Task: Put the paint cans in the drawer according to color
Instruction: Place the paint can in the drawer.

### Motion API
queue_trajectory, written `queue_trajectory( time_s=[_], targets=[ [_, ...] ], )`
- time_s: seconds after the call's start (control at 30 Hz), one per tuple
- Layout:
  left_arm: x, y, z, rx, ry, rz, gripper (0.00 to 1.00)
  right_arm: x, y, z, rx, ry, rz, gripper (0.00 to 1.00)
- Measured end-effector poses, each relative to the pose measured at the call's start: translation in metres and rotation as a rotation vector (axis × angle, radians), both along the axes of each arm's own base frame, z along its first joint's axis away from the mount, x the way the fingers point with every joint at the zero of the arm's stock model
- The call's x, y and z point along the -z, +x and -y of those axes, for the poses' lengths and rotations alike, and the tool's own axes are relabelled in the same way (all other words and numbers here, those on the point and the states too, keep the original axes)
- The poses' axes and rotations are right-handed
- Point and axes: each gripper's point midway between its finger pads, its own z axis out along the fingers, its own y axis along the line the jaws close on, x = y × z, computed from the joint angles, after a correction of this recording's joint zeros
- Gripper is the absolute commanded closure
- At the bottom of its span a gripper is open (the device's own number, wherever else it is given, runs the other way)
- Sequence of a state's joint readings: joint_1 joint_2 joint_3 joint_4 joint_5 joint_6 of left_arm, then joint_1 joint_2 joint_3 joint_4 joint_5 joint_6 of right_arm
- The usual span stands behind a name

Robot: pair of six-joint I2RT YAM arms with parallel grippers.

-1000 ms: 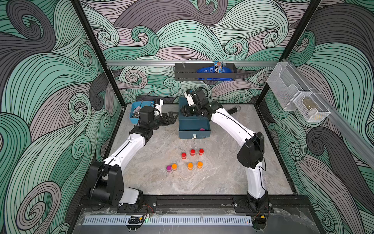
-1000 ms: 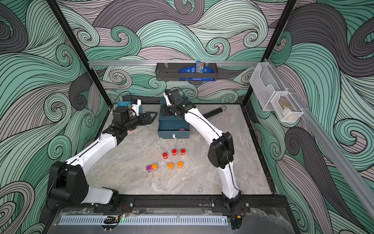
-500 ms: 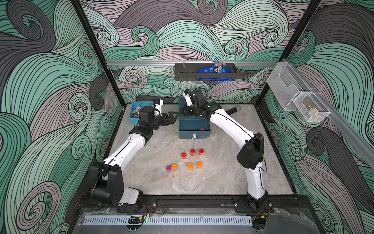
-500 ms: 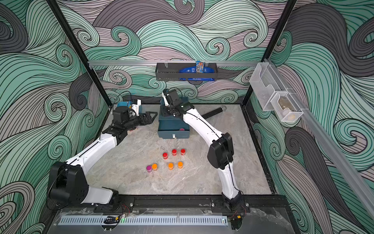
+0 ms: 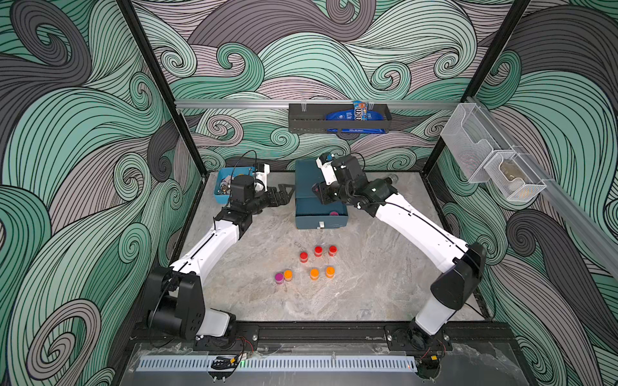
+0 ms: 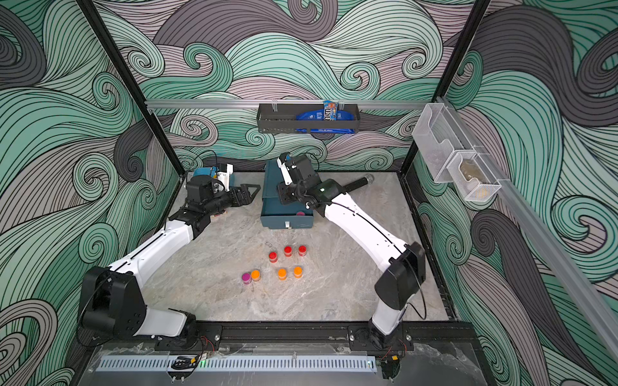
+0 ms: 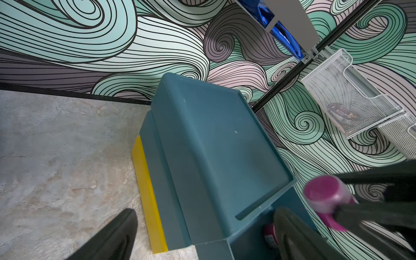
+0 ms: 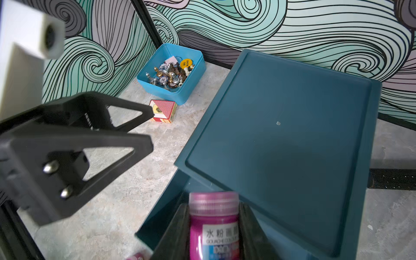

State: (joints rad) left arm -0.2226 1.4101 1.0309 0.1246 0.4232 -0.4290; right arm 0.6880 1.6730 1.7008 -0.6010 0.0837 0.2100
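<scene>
The dark teal drawer chest (image 5: 306, 177) stands at the back, its top drawer (image 5: 321, 222) pulled out. My right gripper (image 8: 213, 206) is shut on a magenta paint can (image 8: 213, 222), held just over the open drawer; that held can (image 7: 324, 195) also shows in the left wrist view. Another magenta can (image 5: 333, 213) lies inside the drawer. On the table stand three red cans (image 5: 318, 250), three orange cans (image 5: 314, 273) and one magenta can (image 5: 279, 277). My left gripper (image 5: 284, 195) is open beside the chest's left side, holding nothing.
A light-blue bin (image 5: 230, 183) of metal bits sits at the back left, with a small card box (image 8: 163, 111) next to it. A yellow strip (image 7: 146, 191) shows at the chest's base. A black shelf (image 5: 337, 117) and mesh baskets (image 5: 491, 160) hang on the walls.
The right wrist has shifted slightly over the chest. The left arm and the cans on the table have not moved.
</scene>
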Motion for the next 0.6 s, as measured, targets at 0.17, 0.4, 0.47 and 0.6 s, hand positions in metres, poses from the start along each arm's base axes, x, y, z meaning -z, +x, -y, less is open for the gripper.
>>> queue_trajectory(
  time_s=[0.17, 0.4, 0.47, 0.6],
  targets=[
    [0.0, 0.0, 0.0, 0.0, 0.0, 0.0, 0.03, 0.021, -0.025, 0.006, -0.038, -0.019, -0.023, 0.85],
    [0.0, 0.0, 0.0, -0.001, -0.001, 0.0, 0.02, 0.054, -0.032, 0.011, -0.045, -0.052, -0.062, 0.86],
    [0.0, 0.0, 0.0, -0.001, -0.001, 0.0, 0.02, 0.057, -0.031, 0.01, -0.047, -0.048, -0.058, 0.86],
    [0.0, 0.0, 0.0, -0.001, -0.001, 0.0, 0.02, 0.065, -0.032, 0.011, -0.05, -0.055, -0.06, 0.86]
  ],
)
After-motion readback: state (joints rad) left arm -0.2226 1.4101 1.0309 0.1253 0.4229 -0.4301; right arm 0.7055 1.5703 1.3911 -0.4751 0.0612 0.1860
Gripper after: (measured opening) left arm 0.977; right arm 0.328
